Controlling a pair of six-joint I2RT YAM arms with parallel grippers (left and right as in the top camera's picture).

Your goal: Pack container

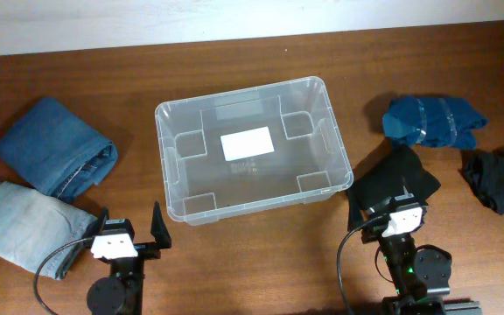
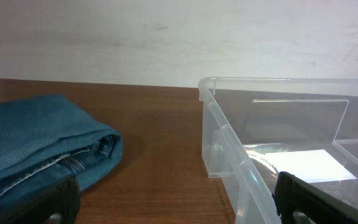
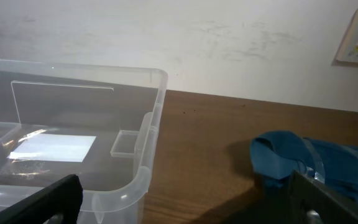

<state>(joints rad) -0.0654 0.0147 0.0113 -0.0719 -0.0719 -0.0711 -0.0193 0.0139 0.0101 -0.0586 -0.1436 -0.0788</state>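
The container (image 1: pixel 166 166) is a clear rectangular tub in the middle of the table, empty, with a white label (image 1: pixel 247 143) on its base. My left gripper (image 1: pixel 129 227) is open and empty, just in front of the tub's near left corner. In the left wrist view (image 2: pixel 179 202) the tub's rim (image 2: pixel 229 134) runs past the right finger. My right gripper (image 1: pixel 390 214) is open at the tub's near right corner. In the right wrist view (image 3: pixel 185 202) the tub's corner (image 3: pixel 148 137) is to the left. A black garment (image 1: pixel 399 179) lies right at its fingers.
Folded dark blue jeans (image 1: pixel 55 144) (image 2: pixel 36 143) and folded light blue jeans (image 1: pixel 20 223) lie at the left. A blue garment (image 1: pixel 434 121) (image 3: pixel 303 155) and a dark navy garment (image 1: pixel 501 179) lie at the right. A white wall runs behind the table.
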